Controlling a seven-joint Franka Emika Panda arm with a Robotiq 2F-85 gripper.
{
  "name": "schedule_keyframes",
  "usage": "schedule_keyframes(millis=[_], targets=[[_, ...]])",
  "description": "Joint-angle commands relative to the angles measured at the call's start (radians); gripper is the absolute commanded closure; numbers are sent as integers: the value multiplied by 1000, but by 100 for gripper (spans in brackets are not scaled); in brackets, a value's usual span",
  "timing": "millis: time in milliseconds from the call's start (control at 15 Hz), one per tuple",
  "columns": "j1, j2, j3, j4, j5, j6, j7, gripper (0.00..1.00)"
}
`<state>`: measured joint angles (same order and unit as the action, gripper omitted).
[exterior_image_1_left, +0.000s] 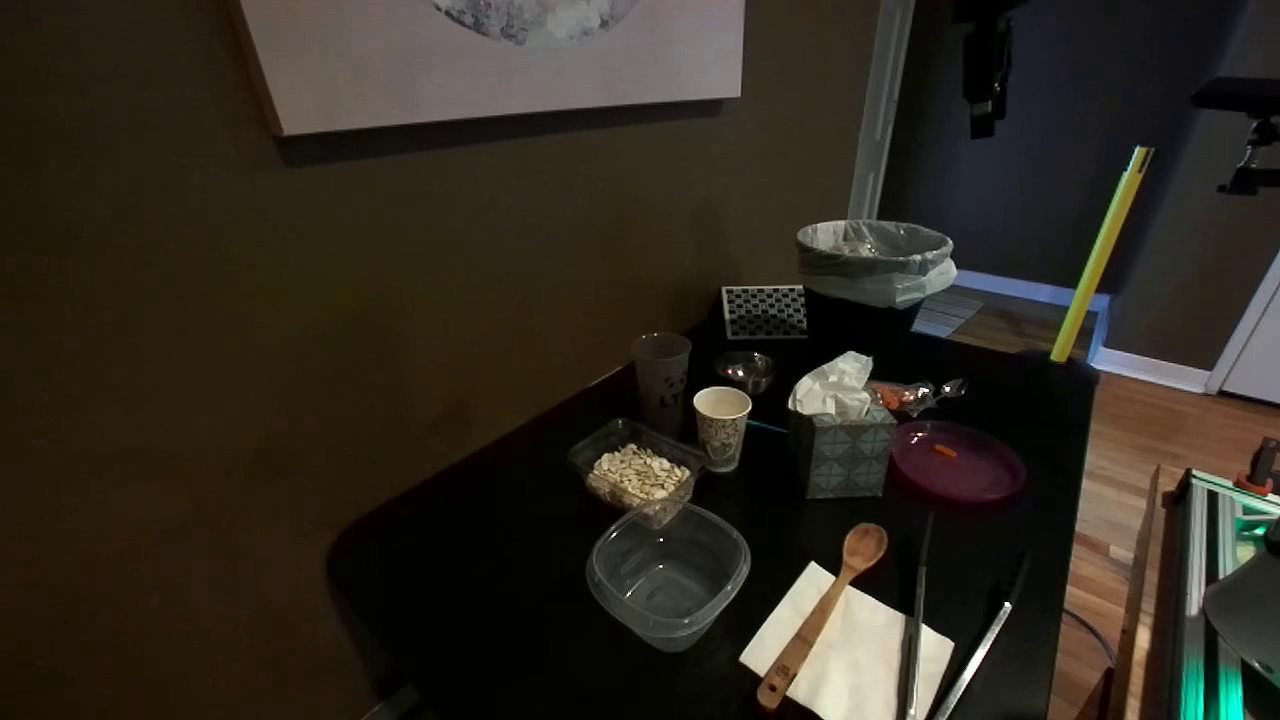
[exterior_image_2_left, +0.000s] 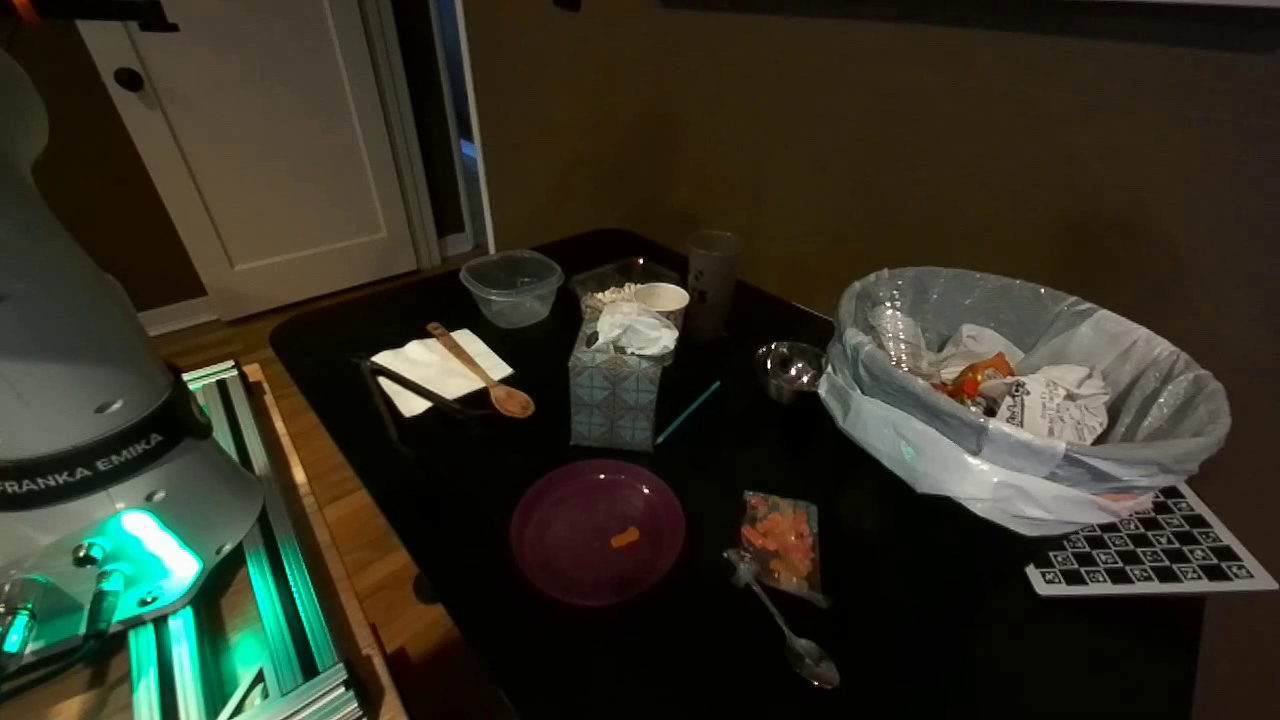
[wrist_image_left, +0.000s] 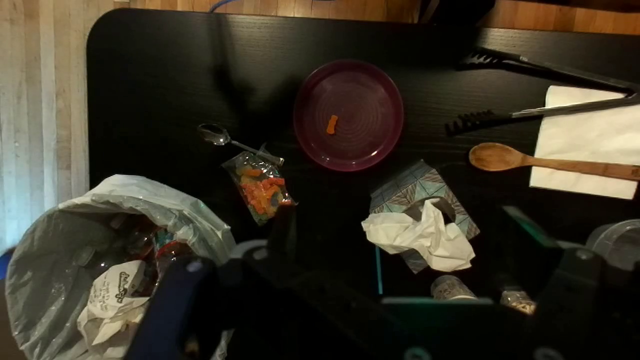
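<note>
— What could have gone wrong?
— The bench (wrist_image_left: 150, 75) was crowded, so a low sideways sweep might have clipped the lined trash bin (exterior_image_2_left: 930, 460) near one end. Beside the purple plate (wrist_image_left: 370, 100) stood the patterned tissue box (exterior_image_2_left: 612, 405); an off-centre push could have toppled it onto the paper cup (exterior_image_1_left: 722, 440) on its far side. The tuft of tissue (wrist_image_left: 435, 240) might have torn or pulled free if only the paper had been pinched.
— Where was the box, and which way did it point?
— Between plate and cup, upright, opening upward. It looked near cubic; I judged its long axis vertical. Its sides ran diagonally across the wrist view, the tissue flopping towards the cup.
— And the fingers (wrist_image_left: 531, 228)?
— Apart, gripping nothing, high above the bench.
</note>
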<state>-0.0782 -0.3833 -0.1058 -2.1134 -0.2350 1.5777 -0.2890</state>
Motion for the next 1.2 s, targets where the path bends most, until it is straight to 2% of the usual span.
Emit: schedule_keyframes(millis=[0,267,467,867,1133], targets=[[9,1,-7,3,-2,-4,2,0],[9,2,-11,-13,1,-16,-5,0],[0,-38,-19,-121,6,18,23,0],[-25,-82,-30,-332,11,17,127,0],[-47,-137,-28,-485,-29,102,206,0]])
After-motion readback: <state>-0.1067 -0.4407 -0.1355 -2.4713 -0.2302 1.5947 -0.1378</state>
